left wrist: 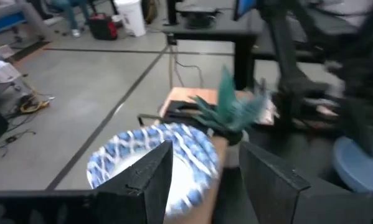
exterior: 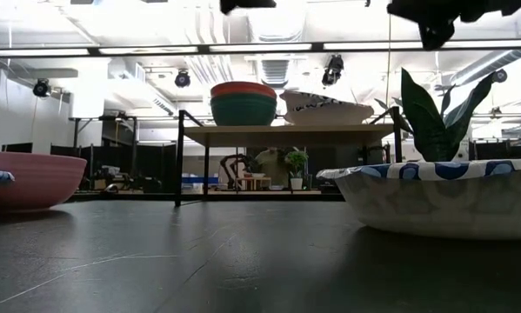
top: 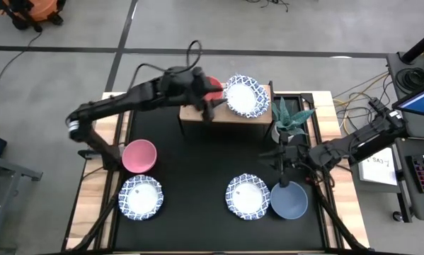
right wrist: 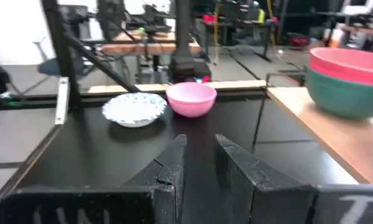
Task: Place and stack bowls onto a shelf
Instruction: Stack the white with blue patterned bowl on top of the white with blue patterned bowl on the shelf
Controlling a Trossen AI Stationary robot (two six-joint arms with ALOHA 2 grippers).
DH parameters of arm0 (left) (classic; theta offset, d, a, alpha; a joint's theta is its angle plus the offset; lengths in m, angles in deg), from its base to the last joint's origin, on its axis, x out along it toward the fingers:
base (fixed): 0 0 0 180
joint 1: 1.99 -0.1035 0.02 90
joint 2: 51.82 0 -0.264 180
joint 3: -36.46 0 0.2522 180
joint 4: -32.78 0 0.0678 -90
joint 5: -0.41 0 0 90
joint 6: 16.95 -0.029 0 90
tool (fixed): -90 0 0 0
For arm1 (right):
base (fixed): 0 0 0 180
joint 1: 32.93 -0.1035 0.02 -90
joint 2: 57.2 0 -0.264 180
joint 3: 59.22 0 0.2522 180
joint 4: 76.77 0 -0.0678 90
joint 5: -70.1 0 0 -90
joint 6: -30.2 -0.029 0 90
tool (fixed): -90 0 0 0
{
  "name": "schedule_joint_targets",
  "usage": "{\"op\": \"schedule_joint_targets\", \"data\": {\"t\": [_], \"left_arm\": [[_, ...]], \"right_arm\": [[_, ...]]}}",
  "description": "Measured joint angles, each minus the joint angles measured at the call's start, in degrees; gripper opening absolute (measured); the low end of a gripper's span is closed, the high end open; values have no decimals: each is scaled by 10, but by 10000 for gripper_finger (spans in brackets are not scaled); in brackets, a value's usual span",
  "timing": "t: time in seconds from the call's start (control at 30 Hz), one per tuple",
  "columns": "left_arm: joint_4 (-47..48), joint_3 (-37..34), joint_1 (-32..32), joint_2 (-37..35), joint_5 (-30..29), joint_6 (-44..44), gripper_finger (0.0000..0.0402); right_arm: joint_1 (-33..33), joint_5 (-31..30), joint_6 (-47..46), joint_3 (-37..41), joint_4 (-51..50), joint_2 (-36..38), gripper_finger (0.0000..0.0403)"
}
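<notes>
High view, shelf: the small light-wood shelf on thin black legs [top: 226,113] stands at the far side of the big black bench with wooden edges [top: 197,177].
High view, bowls up: a white bowl with a blue pattern [top: 247,95] sits on the shelf, and a red bowl [top: 213,88] peeks out next to it, under the arm.
High view, bowls down: a round pink bowl [top: 139,156], a slate-blue bowl [top: 289,200] and two more white-and-blue bowls [top: 141,197] [top: 248,196] wait on the bench.
High view, left claw: the left claw [top: 210,106] hangs over the shelf, just beside the red bowl.
High view, right claw: the right claw [top: 282,159] waits near the white pot with a spiky green plant [top: 291,122].
Low view: the red bowl sits inside a plain green bowl [exterior: 243,109] on the shelf, with the white-and-blue bowl next to them.
Left wrist view: the left claw's fingers [left wrist: 152,180] stand wide apart and hold nothing.
Right wrist view: the right claw's fingers [right wrist: 174,163] have a small gap and hold nothing.
How they handle: I think the bowls are light, hard and smooth, so they may slip or chip.
Where to hold: the rim looks best, one finger inside and one outside.
</notes>
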Motion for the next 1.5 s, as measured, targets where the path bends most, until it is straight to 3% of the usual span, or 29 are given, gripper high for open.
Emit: {"op": "schedule_joint_targets", "data": {"t": [0.2, 0.37, 0.7, 0.77, 0.97, 1.13, 1.5], "left_arm": [[-19, -145, 48, -135, -2, 23, 158], [-101, -269, 89, -230, -1, 40, 157], [-171, -422, 111, -355, -2, 76, 157], [-179, -442, 111, -369, -2, 80, 157], [-187, -478, 111, -396, -2, 80, 157], [-189, -490, 111, -406, -2, 79, 157], [-186, -491, 111, -414, -2, 59, 157]], "right_arm": [[21, -48, -52, -12, -2, -39, 68], [69, -55, -77, -68, -17, -82, 68], [240, 11, -124, -328, -354, -195, 67], [284, 31, -115, -382, -384, -224, 61], [417, 208, -34, -524, -403, -321, 16], [501, 319, 5, -611, -406, -403, 9], [586, 340, 50, -681, -444, -529, 9]]}}
